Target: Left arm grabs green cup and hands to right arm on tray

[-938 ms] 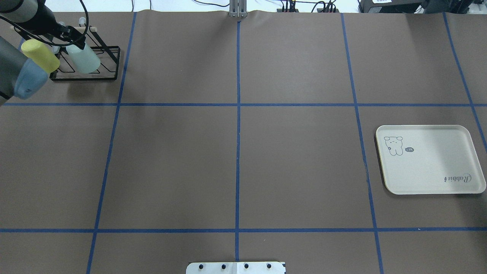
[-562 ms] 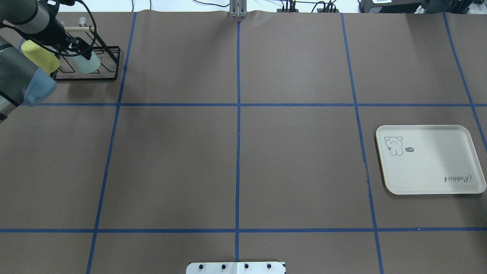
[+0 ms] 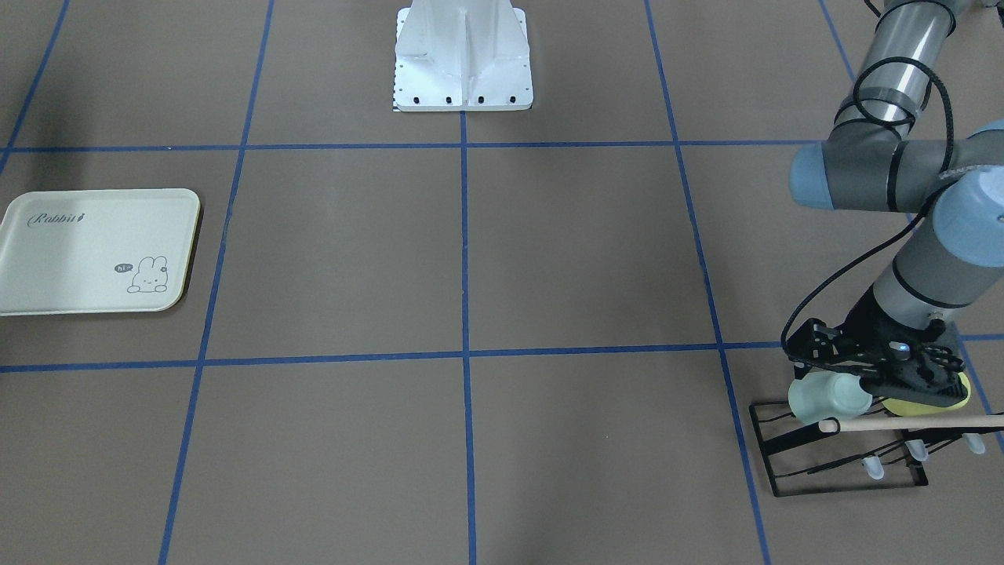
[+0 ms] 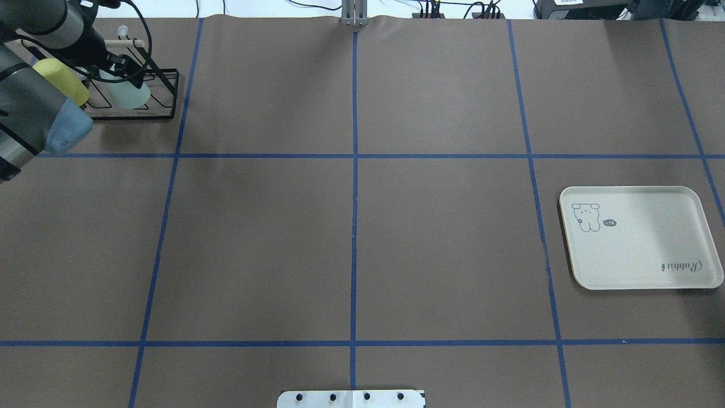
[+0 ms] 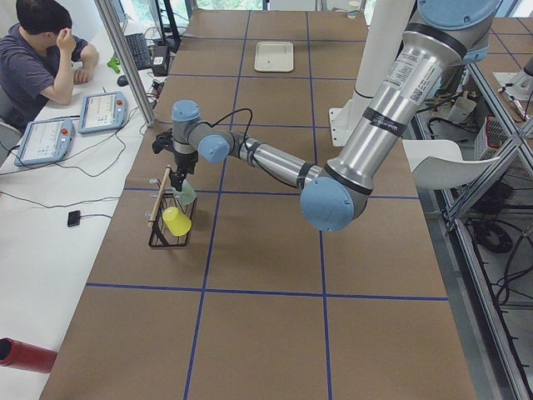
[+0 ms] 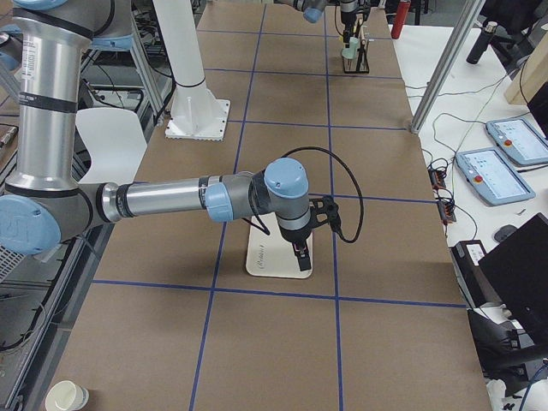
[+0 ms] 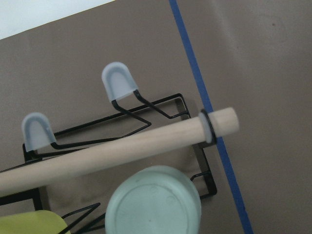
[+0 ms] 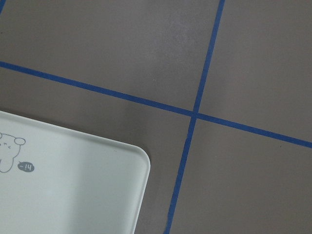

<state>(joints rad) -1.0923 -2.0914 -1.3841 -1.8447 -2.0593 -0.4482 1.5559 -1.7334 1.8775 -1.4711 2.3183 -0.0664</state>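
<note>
The pale mint-green cup (image 4: pixel 130 96) hangs upside down on a black wire rack (image 4: pixel 175 90) at the far left of the table. It also shows in the front view (image 3: pixel 827 396) and, base up, in the left wrist view (image 7: pixel 153 204). My left gripper (image 4: pixel 120 61) is right over the cup's upper part, and its fingers look spread. The cream Rabbit tray (image 4: pixel 640 243) lies at the right, bare. My right gripper (image 6: pixel 302 257) hovers over the tray in the right side view; I cannot tell if it is open or shut.
A yellow-green cup (image 4: pixel 59 82) hangs on the same rack beside the green cup. A wooden dowel (image 7: pixel 122 151) runs along the rack's top, close above the green cup. Blue tape lines grid the brown table. An operator (image 5: pixel 42 58) sits past the table's far edge.
My left gripper has moved down onto the green cup and now covers its upper part. The left arm's elbow has shifted right. The cups and tray have not moved.
</note>
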